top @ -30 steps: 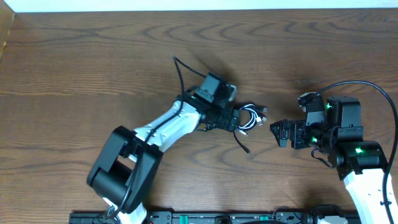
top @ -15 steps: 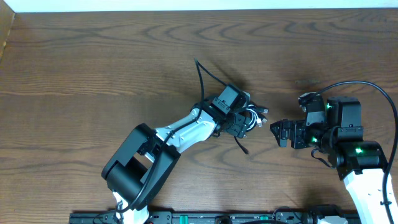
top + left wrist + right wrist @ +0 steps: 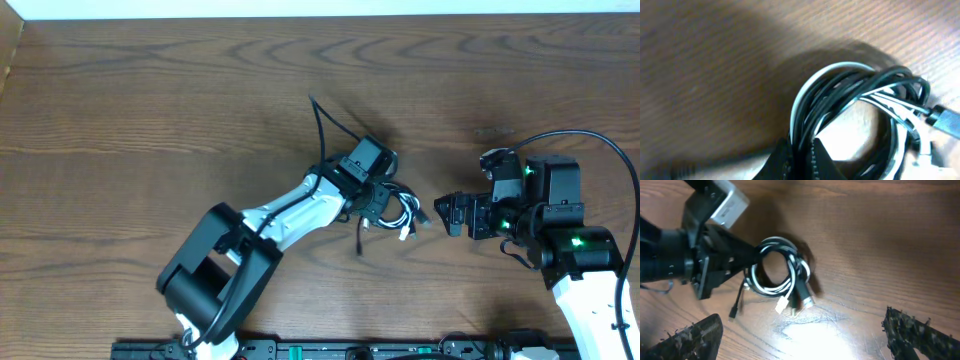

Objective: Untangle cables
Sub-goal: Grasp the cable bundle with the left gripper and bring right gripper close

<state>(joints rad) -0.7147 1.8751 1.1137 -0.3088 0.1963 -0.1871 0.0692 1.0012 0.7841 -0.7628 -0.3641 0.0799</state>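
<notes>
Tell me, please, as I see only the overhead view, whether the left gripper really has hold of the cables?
Observer: Yes; the left wrist view shows the left gripper shut on strands of the coiled cables.
Operator: Thank you. Where are the plugs?
Observer: The right wrist view shows a white plug and a black plug side by side, on the coil's edge toward the right gripper.
Operator: Is that one open?
Observer: Yes, spread wide, touching nothing.

I am watching a dark, wood-grained tabletop where a small tangle of cables, black and white strands looped together, is sitting near the middle. A loose black end is trailing toward the front edge, and a white plug is lying just beside a dark plug.
</notes>
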